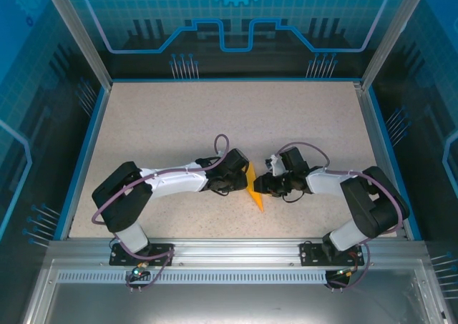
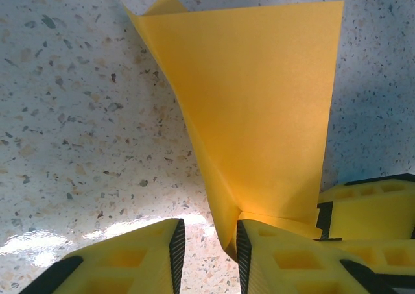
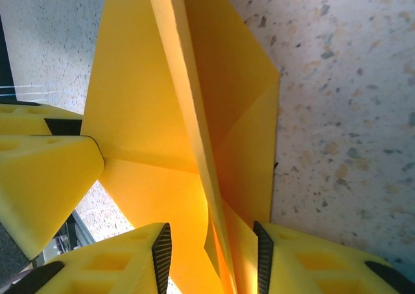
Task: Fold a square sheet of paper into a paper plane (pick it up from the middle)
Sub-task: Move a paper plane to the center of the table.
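Here, left pincer (image 2: 209,241) ajar against folded paper (image 2: 259,112), right pincer (image 3: 211,245) astride it, grip unclear.

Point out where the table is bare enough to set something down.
The far half of the table is bare, from the back rim down to the arms. A smaller strip lies near the front edge between the two bases. The middle is crowded: the left hand and right hand meet at the folded paper.
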Robot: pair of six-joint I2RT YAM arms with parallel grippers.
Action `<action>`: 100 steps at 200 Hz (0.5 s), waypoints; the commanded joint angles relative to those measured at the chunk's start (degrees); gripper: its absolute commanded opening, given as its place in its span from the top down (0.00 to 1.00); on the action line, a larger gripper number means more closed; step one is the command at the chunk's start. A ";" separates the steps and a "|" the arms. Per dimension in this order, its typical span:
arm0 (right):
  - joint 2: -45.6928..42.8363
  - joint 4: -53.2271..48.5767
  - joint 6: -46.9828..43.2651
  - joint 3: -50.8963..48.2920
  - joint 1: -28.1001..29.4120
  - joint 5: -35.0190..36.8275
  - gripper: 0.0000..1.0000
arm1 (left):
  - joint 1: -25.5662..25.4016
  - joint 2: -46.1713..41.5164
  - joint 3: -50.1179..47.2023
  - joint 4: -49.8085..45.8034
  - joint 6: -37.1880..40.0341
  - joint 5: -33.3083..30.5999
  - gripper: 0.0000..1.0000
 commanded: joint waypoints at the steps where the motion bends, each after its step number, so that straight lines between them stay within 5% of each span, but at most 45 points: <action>1: -1.44 -0.77 -1.24 0.93 1.37 -0.16 0.62 | -0.10 -0.60 -0.50 -1.01 0.61 -1.18 0.69; 100: -0.89 -9.27 -3.81 3.95 7.97 10.47 0.74 | -0.08 -1.97 -2.10 0.48 0.07 -1.10 0.71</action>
